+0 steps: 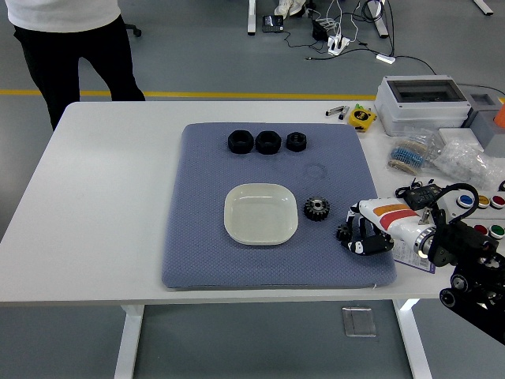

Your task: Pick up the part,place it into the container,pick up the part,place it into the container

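While the right hand (364, 235) sits at the mat's (197, 260) near right corner, fingers curled around a small black part (344, 232), the white dish (261, 213) waits mid-mat, a gear (316, 208) beside it, three black parts (267, 142) beyond.

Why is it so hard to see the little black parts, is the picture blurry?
Head view: sharp and evenly lit, with soft shadows only. The black parts lose detail against the blue mat; the white dish shows mild glare, and the right hand is small.
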Motion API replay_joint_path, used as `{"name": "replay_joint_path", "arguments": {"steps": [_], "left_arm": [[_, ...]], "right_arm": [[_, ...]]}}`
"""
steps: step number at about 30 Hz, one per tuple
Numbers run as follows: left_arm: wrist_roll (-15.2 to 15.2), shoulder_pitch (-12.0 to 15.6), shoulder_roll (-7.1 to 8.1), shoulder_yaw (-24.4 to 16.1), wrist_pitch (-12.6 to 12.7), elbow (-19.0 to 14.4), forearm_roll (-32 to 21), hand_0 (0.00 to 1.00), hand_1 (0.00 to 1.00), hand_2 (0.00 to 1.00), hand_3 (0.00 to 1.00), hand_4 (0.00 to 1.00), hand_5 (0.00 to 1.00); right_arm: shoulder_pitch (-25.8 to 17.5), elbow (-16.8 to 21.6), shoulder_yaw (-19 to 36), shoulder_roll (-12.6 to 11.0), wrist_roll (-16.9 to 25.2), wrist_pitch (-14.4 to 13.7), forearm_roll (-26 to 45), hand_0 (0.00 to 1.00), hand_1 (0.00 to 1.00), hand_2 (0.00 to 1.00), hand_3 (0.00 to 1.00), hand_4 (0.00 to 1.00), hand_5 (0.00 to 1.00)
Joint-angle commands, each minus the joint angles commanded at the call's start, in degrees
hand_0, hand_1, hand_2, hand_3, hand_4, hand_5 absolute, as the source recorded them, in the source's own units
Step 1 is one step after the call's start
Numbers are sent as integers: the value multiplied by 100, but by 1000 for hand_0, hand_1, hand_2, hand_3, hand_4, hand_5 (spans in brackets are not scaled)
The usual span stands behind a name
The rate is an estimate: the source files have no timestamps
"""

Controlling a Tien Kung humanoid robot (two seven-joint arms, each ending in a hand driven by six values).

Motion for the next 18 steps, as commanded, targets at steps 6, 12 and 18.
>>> {"name": "replay_joint_path", "arguments": {"steps": [6, 12, 18], "left_arm": [[-3, -17, -1, 5, -10, 0, -4, 833, 770, 809, 582, 494, 773], [-6, -32, -1, -1, -19, 0, -5, 833, 770, 808, 582, 494, 774], [-3, -40, -2, -1, -27, 0, -7, 833, 770, 808, 581, 492, 775]], "right_arm": [[-16, -15, 16, -2, -21, 2, 21, 54, 103, 240, 390, 727, 499], [-35, -20, 35, -10, -27, -13, 54, 52, 86, 215, 346, 724, 489], [-50, 7, 57, -20, -33, -27, 52, 46, 82, 207, 338, 727, 488]]}}
